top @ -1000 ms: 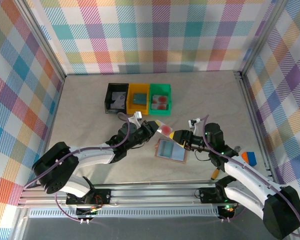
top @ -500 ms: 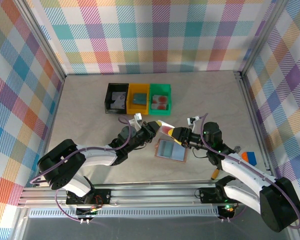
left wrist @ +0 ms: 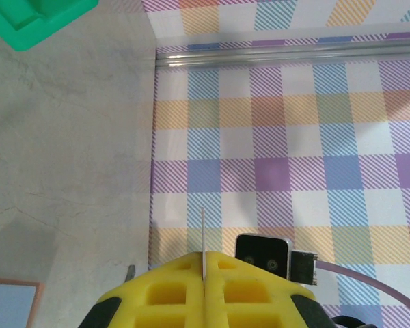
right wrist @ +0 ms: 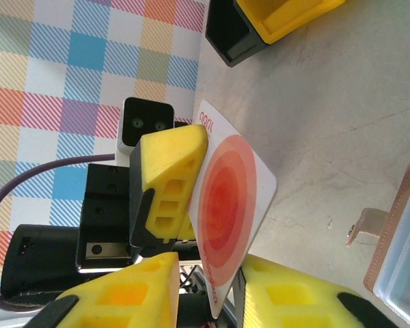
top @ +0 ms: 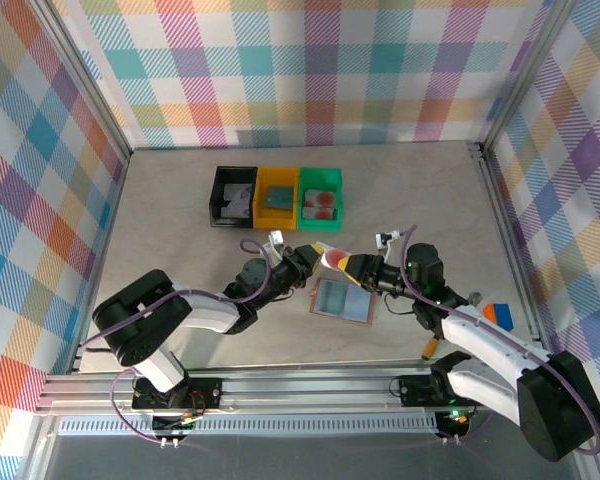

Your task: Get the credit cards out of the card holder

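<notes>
A pale credit card [top: 332,258] with a red-orange round spot hangs above the table between both arms. My left gripper [top: 315,255] is shut on its upper edge; in the left wrist view the card [left wrist: 203,239] stands edge-on, pinched in that gripper [left wrist: 203,258]. My right gripper [top: 348,265] straddles the card's lower end [right wrist: 229,205]. There the right gripper [right wrist: 212,266] is open, with a gap showing between one finger and the card. The card holder [top: 345,299] lies open on the table just below, its grey-blue inside facing up.
Black [top: 234,196], yellow [top: 277,197] and green [top: 321,197] bins stand in a row at the back, each with a card inside. An orange and blue object [top: 497,315] lies by the right wall. The checked walls close in on three sides.
My right gripper has moved left onto the card's lower end and its jaws have narrowed around it. The left gripper has stayed nearly in place with the card, still shut.
</notes>
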Controlling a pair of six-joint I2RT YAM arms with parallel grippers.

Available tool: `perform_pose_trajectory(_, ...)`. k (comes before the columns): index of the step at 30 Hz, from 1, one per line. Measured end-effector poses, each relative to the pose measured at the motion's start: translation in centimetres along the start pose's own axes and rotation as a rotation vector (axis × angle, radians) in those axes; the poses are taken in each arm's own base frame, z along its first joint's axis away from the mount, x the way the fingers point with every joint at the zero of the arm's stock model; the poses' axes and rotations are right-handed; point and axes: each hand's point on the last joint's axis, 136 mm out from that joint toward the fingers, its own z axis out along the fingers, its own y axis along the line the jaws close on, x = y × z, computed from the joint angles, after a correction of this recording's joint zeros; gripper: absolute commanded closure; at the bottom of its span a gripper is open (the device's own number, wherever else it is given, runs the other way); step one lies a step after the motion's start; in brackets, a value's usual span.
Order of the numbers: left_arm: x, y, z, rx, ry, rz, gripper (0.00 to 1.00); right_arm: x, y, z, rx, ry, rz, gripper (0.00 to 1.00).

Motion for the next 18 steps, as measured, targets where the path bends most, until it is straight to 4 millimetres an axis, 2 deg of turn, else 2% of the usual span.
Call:
perform_pose_trajectory(14,0.60,0.01,0.01,0.027,0.013,-0.025,1.00,-0.19,-0.40,0.28,0.009,-0.005,-0.025,0.89)
perform_pose_trajectory(18,0.55,0.14,-0.12,0.026,0.010,-0.025,1.00,-0.25,-0.38,0.28,0.010,-0.007,-0.033,1.00)
